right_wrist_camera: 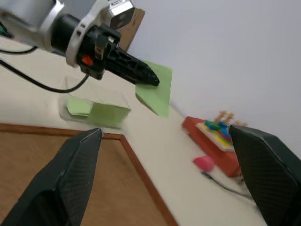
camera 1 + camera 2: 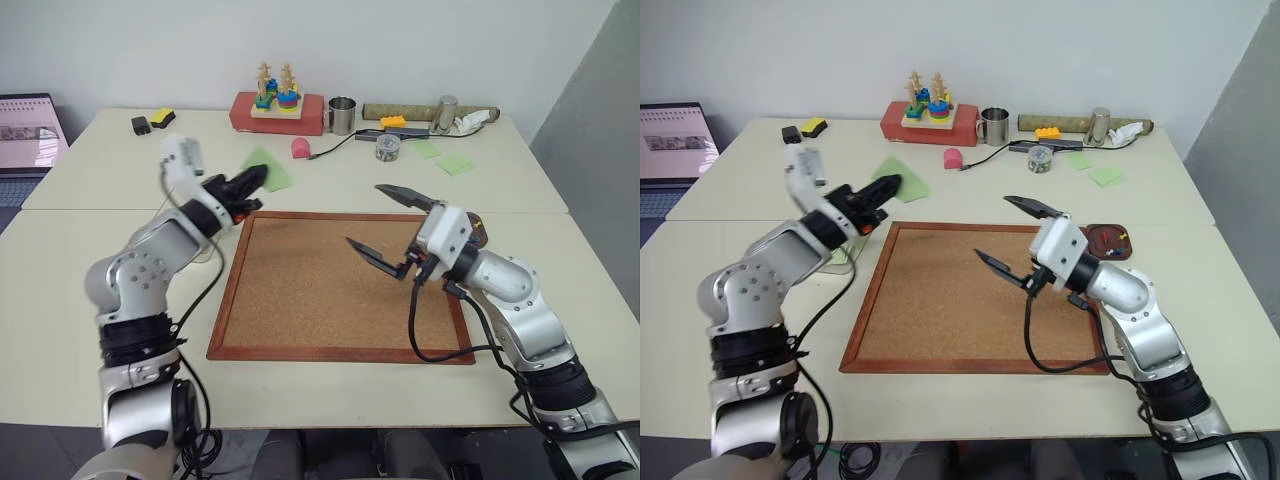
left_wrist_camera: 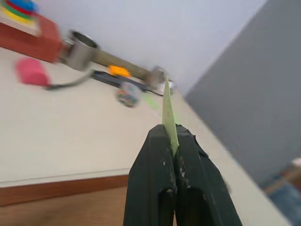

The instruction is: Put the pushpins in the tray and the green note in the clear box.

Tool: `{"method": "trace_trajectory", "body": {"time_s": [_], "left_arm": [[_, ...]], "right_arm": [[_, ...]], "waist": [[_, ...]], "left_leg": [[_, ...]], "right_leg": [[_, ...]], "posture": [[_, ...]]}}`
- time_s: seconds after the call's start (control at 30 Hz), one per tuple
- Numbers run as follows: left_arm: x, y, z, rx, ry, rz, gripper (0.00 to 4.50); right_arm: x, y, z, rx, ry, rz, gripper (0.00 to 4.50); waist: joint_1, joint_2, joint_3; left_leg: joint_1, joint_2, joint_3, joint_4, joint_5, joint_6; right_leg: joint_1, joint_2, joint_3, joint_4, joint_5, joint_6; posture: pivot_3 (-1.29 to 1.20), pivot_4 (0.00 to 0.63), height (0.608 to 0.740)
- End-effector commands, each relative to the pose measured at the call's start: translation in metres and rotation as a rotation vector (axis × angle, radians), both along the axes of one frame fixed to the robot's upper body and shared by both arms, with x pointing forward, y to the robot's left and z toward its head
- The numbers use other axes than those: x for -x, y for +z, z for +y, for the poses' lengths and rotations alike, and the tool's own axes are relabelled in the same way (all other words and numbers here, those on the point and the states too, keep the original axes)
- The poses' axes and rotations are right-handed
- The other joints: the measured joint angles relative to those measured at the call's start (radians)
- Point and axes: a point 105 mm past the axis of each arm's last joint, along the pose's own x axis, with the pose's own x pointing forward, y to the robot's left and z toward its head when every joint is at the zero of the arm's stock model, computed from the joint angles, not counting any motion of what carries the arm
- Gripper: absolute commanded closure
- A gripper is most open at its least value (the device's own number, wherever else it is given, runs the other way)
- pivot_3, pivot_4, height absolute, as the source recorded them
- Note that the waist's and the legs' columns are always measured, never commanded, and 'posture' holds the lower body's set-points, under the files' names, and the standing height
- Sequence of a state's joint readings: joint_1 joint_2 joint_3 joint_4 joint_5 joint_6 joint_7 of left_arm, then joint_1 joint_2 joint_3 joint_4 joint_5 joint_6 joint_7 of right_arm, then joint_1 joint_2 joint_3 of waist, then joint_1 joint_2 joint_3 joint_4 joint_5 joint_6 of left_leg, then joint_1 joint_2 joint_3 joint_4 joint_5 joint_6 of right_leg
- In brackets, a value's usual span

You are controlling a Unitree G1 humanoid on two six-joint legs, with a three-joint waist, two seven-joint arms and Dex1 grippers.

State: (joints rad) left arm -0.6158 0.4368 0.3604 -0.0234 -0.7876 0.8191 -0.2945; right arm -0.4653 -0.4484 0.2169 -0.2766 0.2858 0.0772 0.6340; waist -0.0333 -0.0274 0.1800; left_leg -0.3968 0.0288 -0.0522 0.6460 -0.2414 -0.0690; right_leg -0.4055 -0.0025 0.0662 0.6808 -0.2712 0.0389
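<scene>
My left gripper (image 2: 252, 181) is shut on the green note (image 2: 272, 172), holding it in the air past the corkboard's far left corner. The left wrist view shows the green note (image 3: 168, 106) edge-on between the shut fingers. The clear box (image 1: 66, 112) sits on the table under that arm and holds several green papers. Over the corkboard's right half my right gripper (image 2: 384, 222) hangs open and empty. Just to its right is the small brown tray (image 2: 1110, 251), with pushpins (image 2: 1112, 237) lying in it.
The wood-framed corkboard (image 2: 330, 290) lies in the middle of the table. Along the back stand a red box with a stacking toy (image 2: 278, 110), a metal cup (image 2: 342, 115), a pink object (image 2: 300, 147), a small jar (image 2: 387, 147) and loose green notes (image 2: 455, 163). A laptop (image 2: 28, 130) sits far left.
</scene>
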Motion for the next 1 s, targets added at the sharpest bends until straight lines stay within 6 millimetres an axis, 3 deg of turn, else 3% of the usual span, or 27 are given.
{"method": "trace_trajectory", "body": {"time_s": [0.03, 0.23, 0.5, 0.63, 0.83, 1.0], "left_arm": [[0.004, 0.015, 0.038, -0.142, 0.233, -0.113, 4.5], [0.004, 0.003, 0.087, -0.251, 0.478, -0.104, 4.5], [-0.004, -0.032, 0.099, -0.283, 0.502, -0.02, 4.5], [-0.008, -0.037, 0.109, -0.269, 0.536, -0.012, 3.88], [-0.01, -0.04, 0.112, -0.255, 0.502, -0.011, 2.57], [-0.007, -0.024, 0.109, -0.299, 0.459, -0.064, 1.61]], "right_arm": [[0.017, 0.017, 0.016, -0.053, 0.145, 0.107, 0.02], [0.022, 0.009, 0.021, -0.032, 0.216, 0.208, 0.02], [0.016, 0.012, 0.019, -0.046, 0.199, 0.222, 0.02], [0.014, 0.01, 0.016, -0.043, 0.174, 0.228, 0.0], [0.012, 0.007, 0.01, -0.038, 0.145, 0.24, 0.0], [0.006, 0.006, 0.004, -0.042, 0.109, 0.247, 0.0]], "waist": [[0.002, 0.0, 0.0], [0.008, -0.001, 0.0], [0.004, -0.001, 0.0], [0.004, -0.001, 0.0], [0.003, -0.001, 0.0], [0.002, -0.001, 0.0]], "left_leg": [[0.0, 0.0, -0.001, 0.0, 0.0, 0.0], [-0.002, -0.001, -0.002, 0.001, 0.0, 0.0], [-0.002, 0.0, -0.002, 0.0, 0.0, 0.0], [-0.002, 0.0, -0.002, 0.0, 0.0, 0.0], [-0.002, 0.0, -0.002, 0.0, 0.0, 0.0], [-0.002, 0.0, -0.002, 0.0, 0.0, 0.0]], "right_leg": [[0.0, 0.0, -0.001, 0.0, 0.0, 0.0], [0.0, -0.001, -0.002, -0.001, 0.0, 0.0], [0.0, 0.0, -0.003, -0.001, 0.0, 0.0], [0.0, 0.0, -0.003, -0.001, 0.0, 0.0], [0.0, 0.0, -0.004, -0.001, 0.0, 0.0], [0.0, 0.0, -0.004, -0.001, 0.0, 0.0]], "posture": [[0.0, 0.15, 0.74], [0.0, 0.15, 0.74], [0.0, 0.15, 0.74], [0.0, 0.15, 0.74], [0.0, 0.15, 0.74], [0.0, 0.15, 0.74]]}}
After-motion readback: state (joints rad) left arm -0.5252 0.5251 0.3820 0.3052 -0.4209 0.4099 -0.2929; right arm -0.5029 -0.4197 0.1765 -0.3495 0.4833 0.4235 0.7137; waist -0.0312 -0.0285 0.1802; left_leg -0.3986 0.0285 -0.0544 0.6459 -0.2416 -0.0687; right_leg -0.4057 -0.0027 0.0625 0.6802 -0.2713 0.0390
